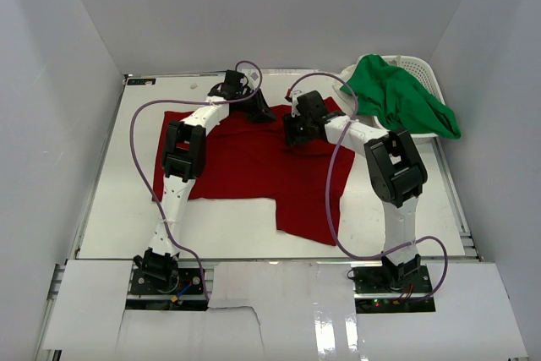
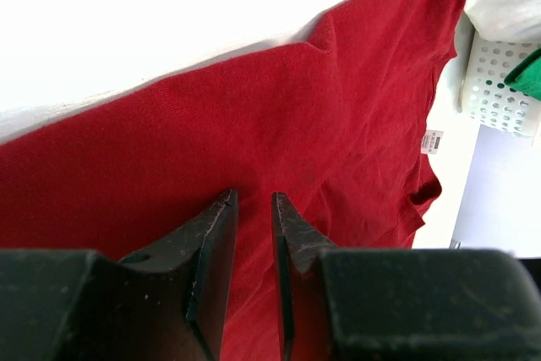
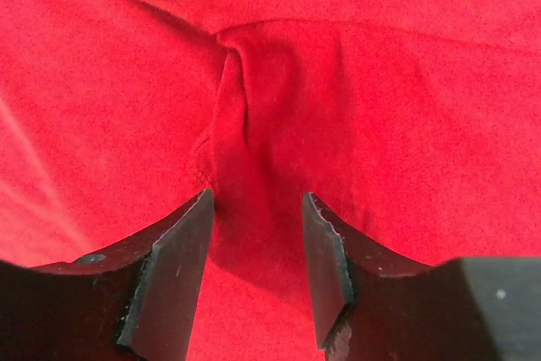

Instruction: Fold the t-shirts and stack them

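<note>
Right gripper (image 3: 258,199) has its jaws apart, straddling a raised wrinkle of the red t-shirt (image 3: 355,107), which lies spread under it on the table (image 1: 127,200). The ridge of cloth runs up between the two fingers and away ahead of them. Left gripper (image 2: 254,196), off to its left over the same far part of the shirt, shows only a narrow gap with red in it; I cannot tell whether a fold is pinched there or the cloth simply lies below.

If the right jaws close on that thin ridge alone, they will likely catch too little cloth, and the shirt could slip free once lifted. Uneven grips on the two sides would probably pull the fold crooked. The right arm's purple cable (image 1: 331,200) trails across the shirt behind the gripper and might drag it.

Farther to the right gripper's right stands a white basket (image 1: 425,73). It holds the green t-shirt (image 1: 397,95), bunched and spilling over the rim. The right arm's elbow is near it, and a wide swing could pull the green shirt out.
</note>
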You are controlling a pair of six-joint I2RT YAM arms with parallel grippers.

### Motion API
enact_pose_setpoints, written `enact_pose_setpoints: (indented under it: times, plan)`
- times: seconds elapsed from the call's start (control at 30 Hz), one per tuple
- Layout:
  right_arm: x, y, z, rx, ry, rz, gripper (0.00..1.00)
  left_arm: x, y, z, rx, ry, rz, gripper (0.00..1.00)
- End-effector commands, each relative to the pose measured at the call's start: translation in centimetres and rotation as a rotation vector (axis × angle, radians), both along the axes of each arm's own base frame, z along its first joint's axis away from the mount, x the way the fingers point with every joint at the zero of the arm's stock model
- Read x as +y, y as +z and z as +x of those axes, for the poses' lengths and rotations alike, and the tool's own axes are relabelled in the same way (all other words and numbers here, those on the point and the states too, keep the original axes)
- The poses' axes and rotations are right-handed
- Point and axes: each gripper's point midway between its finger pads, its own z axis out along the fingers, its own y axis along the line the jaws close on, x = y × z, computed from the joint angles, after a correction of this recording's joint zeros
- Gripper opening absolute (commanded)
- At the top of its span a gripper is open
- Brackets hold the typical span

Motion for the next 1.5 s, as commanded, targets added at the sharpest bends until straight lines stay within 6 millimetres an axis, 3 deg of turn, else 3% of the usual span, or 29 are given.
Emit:
enact_pose_setpoints:
  times: [0.0, 0.27, 0.43, 0.53, 0.8, 1.0, 1.13, 1.3, 1.47]
  plan:
    - [1.4, 2.0, 2.0, -0.064, 0.023, 0.032, 0.52, 1.2, -3.1, -3.0, 0.117, -0.003, 0.117, 0.35]
    - [2.9, 2.7, 3.2, -0.069, 0.029, 0.083, 0.50, 1.3, -3.3, -3.1, 0.119, -0.007, 0.129, 0.35]
    - [3.3, 1.4, 2.7, -0.014, 0.032, 0.089, 0.45, 1.2, -3.3, -3.0, 0.117, -0.008, 0.126, 0.35]
    - [3.4, 0.1, 1.5, 0.029, 0.032, 0.101, 0.39, 1.2, -3.2, -2.9, 0.116, -0.007, 0.125, 0.35]
    - [3.1, -2.0, -2.2, 0.108, 0.039, 0.105, 0.38, 1.0, -3.0, -2.3, 0.109, -0.001, 0.121, 0.35]
    - [3.6, -1.1, -4.8, 0.123, 0.052, 0.117, 0.38, 0.9, -3.0, -1.9, 0.109, 0.004, 0.117, 0.35]
    - [3.4, -0.2, -5.4, 0.108, 0.047, 0.105, 0.50, 0.9, -3.1, -1.8, 0.109, 0.005, 0.115, 0.35]
    - [2.6, 2.1, -3.3, 0.041, 0.022, 0.079, 0.66, 0.9, -2.9, -1.8, 0.105, 0.004, 0.117, 0.36]
    - [0.9, 5.2, 1.4, -0.029, -0.027, 0.072, 0.76, 1.1, -2.6, -2.0, 0.102, -0.002, 0.124, 0.36]
